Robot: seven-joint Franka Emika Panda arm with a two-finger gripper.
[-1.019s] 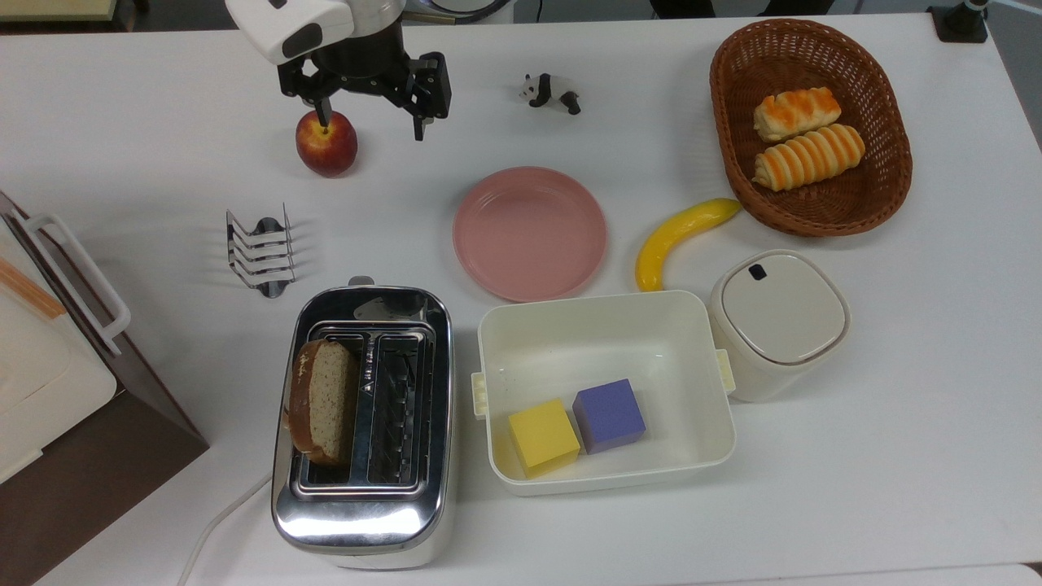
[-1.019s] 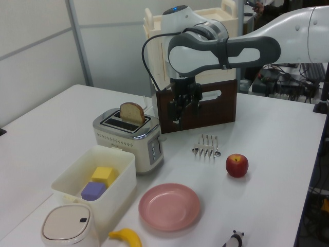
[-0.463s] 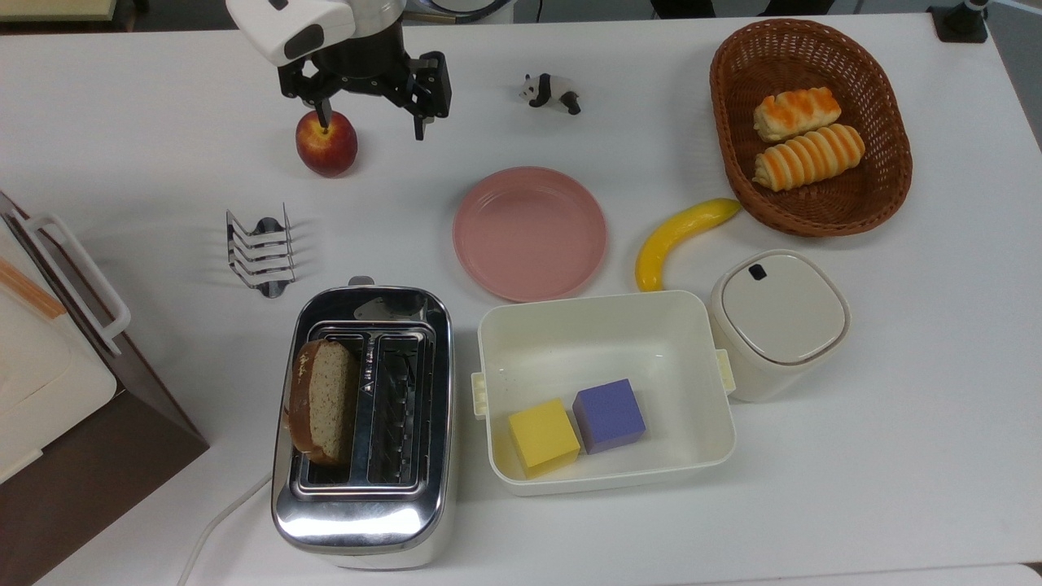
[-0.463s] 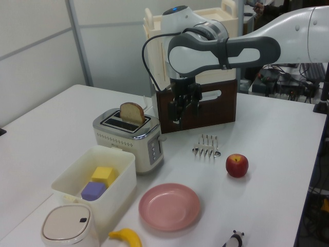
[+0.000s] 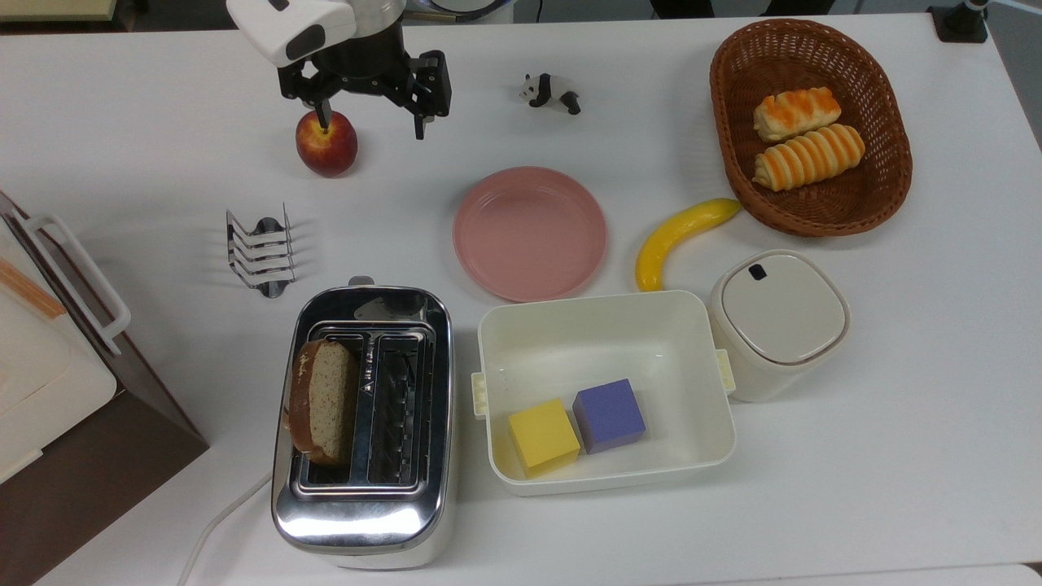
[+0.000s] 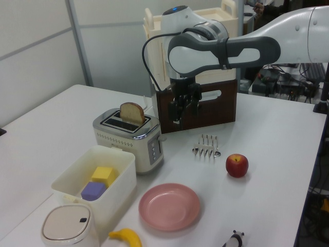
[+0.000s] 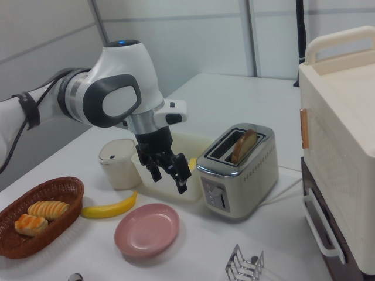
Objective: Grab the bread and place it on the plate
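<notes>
White surface [image 5: 895,423] holds everything. One big item is the chrome toaster [image 5: 362,480], at the top view's lower left. Next the white tub [image 5: 602,325] with two cubes, then the wicker basket [image 5: 887,195] of rolls, far from the action. The plate [image 5: 529,233] is bare and pink, just above the tub in the top view, near the toaster's upper right. The tool [image 5: 370,114] hangs high over the apple [image 5: 327,146], fingers spread apart and holding nothing. The bread [image 5: 319,400] stands upright in the toaster's slot on the top view's left, its rounded top poking out.

Risks: the tool is well apart from the slice, with a long reach to make. Slot walls crowd the slice, so fingers could strike chrome. Only the upper part is exposed, so a shallow pinch may slip or crush it. Carrying low could clip the tub rim.
</notes>
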